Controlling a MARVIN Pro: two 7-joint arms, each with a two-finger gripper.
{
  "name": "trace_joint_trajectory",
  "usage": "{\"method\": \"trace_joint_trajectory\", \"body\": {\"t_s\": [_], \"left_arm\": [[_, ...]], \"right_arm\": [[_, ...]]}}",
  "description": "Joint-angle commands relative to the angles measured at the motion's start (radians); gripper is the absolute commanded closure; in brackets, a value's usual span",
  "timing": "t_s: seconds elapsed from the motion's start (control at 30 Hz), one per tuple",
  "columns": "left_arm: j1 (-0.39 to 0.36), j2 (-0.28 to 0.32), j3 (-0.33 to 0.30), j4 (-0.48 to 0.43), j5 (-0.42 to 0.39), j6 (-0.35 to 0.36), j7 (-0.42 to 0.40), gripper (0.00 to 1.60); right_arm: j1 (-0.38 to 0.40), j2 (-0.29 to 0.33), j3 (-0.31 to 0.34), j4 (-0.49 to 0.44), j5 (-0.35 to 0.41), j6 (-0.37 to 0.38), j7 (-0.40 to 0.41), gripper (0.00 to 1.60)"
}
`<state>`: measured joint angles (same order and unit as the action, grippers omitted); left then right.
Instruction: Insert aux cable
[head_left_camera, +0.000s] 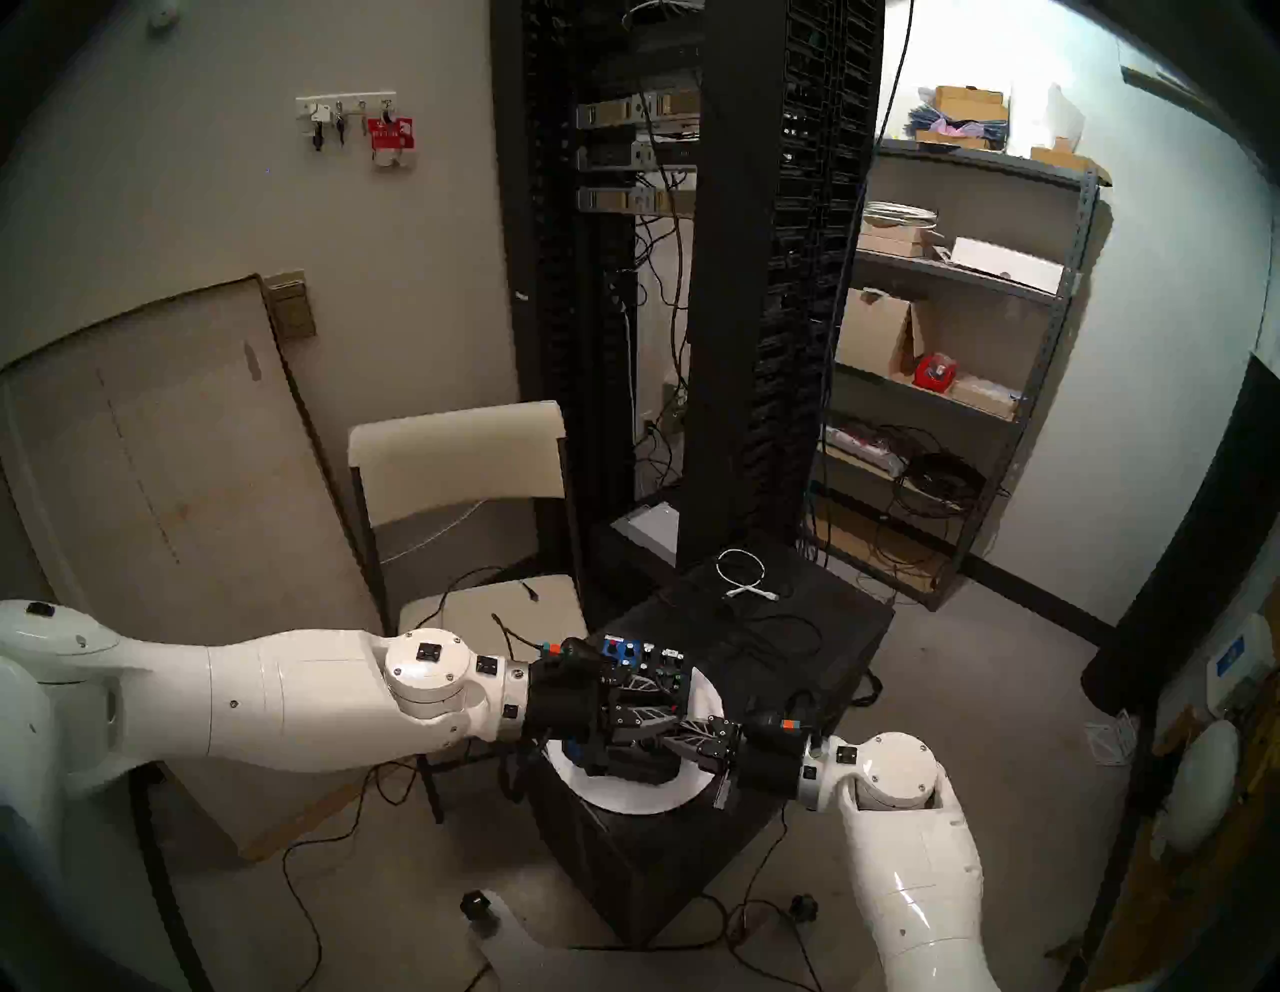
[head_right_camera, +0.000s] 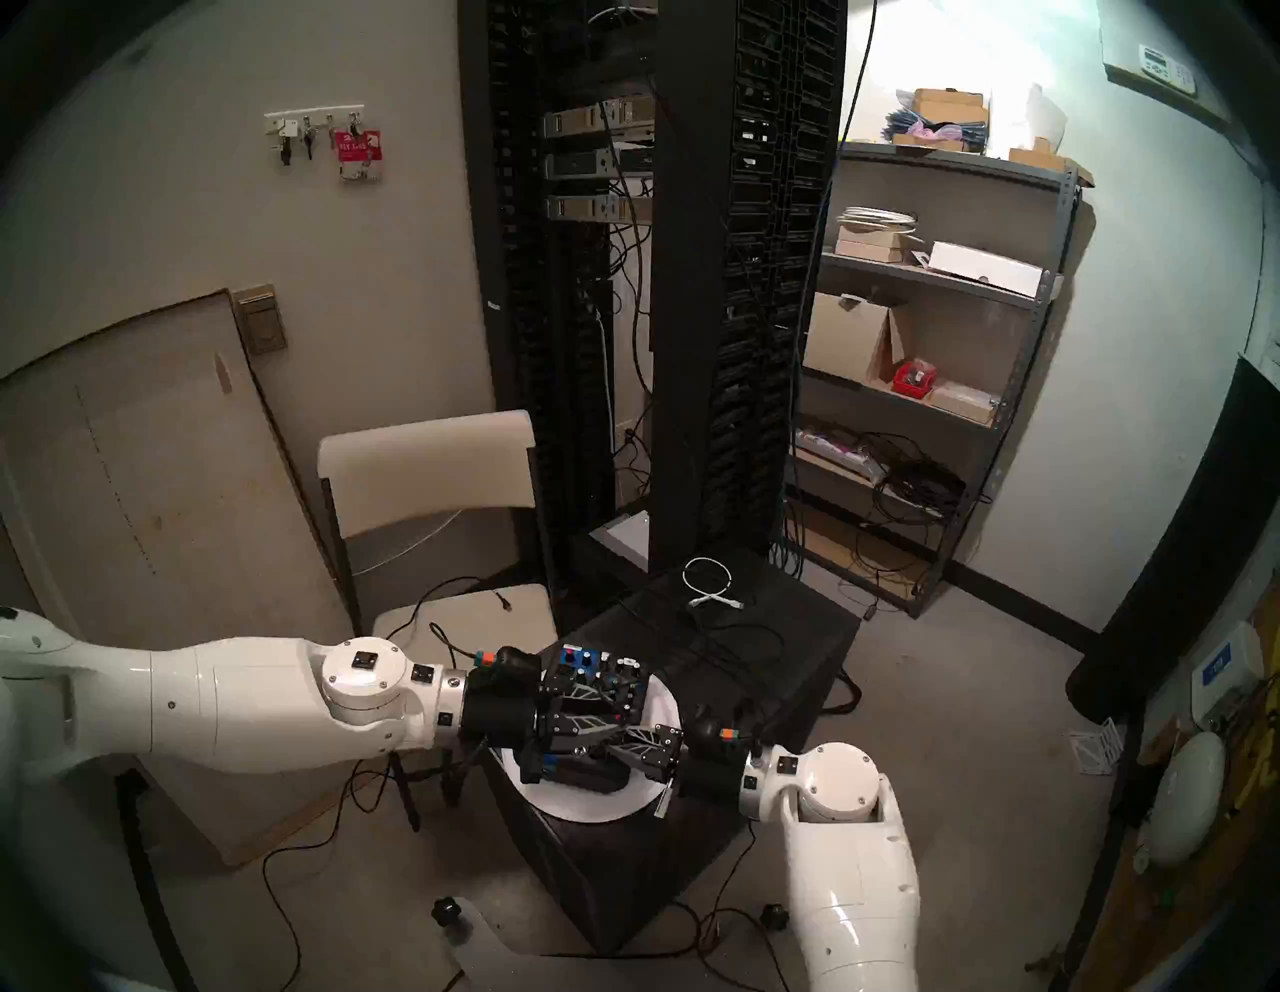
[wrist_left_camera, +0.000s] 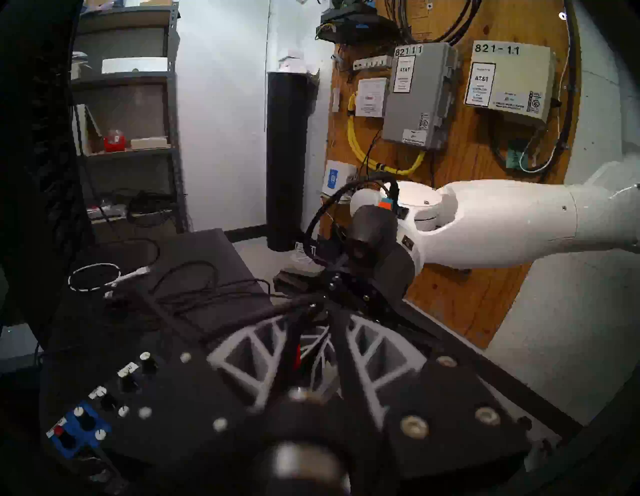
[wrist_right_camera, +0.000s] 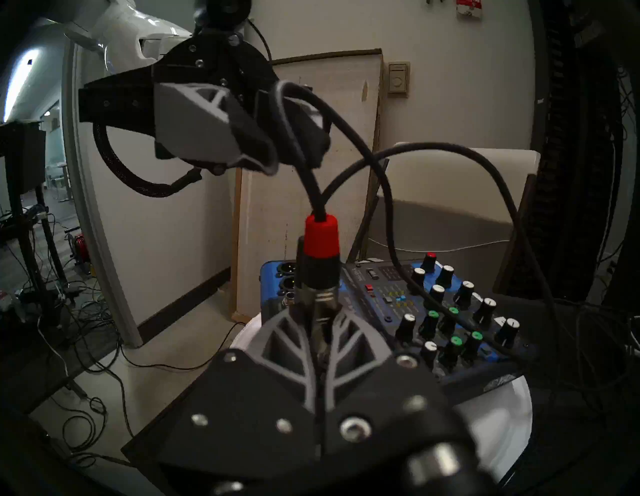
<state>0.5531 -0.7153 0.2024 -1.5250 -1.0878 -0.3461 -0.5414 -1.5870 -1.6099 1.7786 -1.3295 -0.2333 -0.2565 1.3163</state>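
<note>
The right gripper (wrist_right_camera: 320, 341) is clamped on the aux cable's plug (wrist_right_camera: 318, 266), long axis toward twelve o'clock, mixer (wrist_right_camera: 440, 311) at two; the left gripper (wrist_right_camera: 263, 138) sits half-parted beside the cable.

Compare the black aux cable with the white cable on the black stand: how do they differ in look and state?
The aux cable is black with a red-banded plug; the white cable is plain white. The aux cable's plug is clamped in the right gripper; the white cable lies loose on the black stand. The aux cable arcs through the air; the white cable is looped flat. Both are thin, flexible cables.
</note>
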Motion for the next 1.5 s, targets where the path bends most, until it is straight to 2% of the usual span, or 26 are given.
{"method": "trace_joint_trajectory", "body": {"t_s": [0.0, 0.23, 0.47, 0.53, 0.57, 0.67, 0.7, 0.73, 1.07, 1.47], "left_arm": [[-0.011, -0.009, -0.004, -0.002, 0.010, 0.006, 0.009, 0.85], [-0.010, -0.018, 0.000, 0.006, 0.023, 0.010, 0.017, 0.77], [-0.012, -0.025, -0.005, 0.014, 0.034, 0.011, 0.026, 0.88], [-0.012, -0.026, -0.006, 0.016, 0.035, 0.010, 0.027, 0.97], [-0.012, -0.026, -0.007, 0.017, 0.035, 0.010, 0.027, 1.13], [-0.012, -0.025, -0.008, 0.016, 0.033, 0.015, 0.031, 1.42], [-0.012, -0.025, -0.008, 0.017, 0.033, 0.015, 0.030, 1.42], [-0.012, -0.025, -0.008, 0.019, 0.031, 0.015, 0.026, 1.60], [-0.014, -0.027, 0.002, 0.034, 0.050, 0.011, 0.007, 1.60], [-0.025, -0.009, 0.006, 0.025, 0.103, 0.017, 0.029, 1.60]], "right_arm": [[0.002, -0.007, 0.001, -0.013, 0.006, -0.002, -0.002, 1.60], [0.002, -0.008, 0.001, -0.013, 0.007, -0.002, -0.002, 1.60], [0.002, -0.009, 0.001, -0.014, 0.007, -0.001, -0.003, 1.60], [0.003, -0.009, 0.001, -0.013, 0.007, -0.001, -0.003, 1.60], [0.002, -0.008, 0.000, -0.013, 0.008, 0.000, -0.003, 1.60], [0.002, -0.008, 0.000, -0.014, 0.007, 0.000, -0.004, 1.60], [0.001, -0.008, 0.000, -0.015, 0.007, 0.000, -0.004, 1.60], [0.001, -0.009, 0.000, -0.016, 0.006, 0.001, -0.003, 1.60], [0.003, -0.007, -0.001, -0.012, 0.005, -0.001, -0.001, 1.60], [0.001, -0.008, -0.004, -0.021, 0.008, 0.010, -0.004, 1.60]]}}
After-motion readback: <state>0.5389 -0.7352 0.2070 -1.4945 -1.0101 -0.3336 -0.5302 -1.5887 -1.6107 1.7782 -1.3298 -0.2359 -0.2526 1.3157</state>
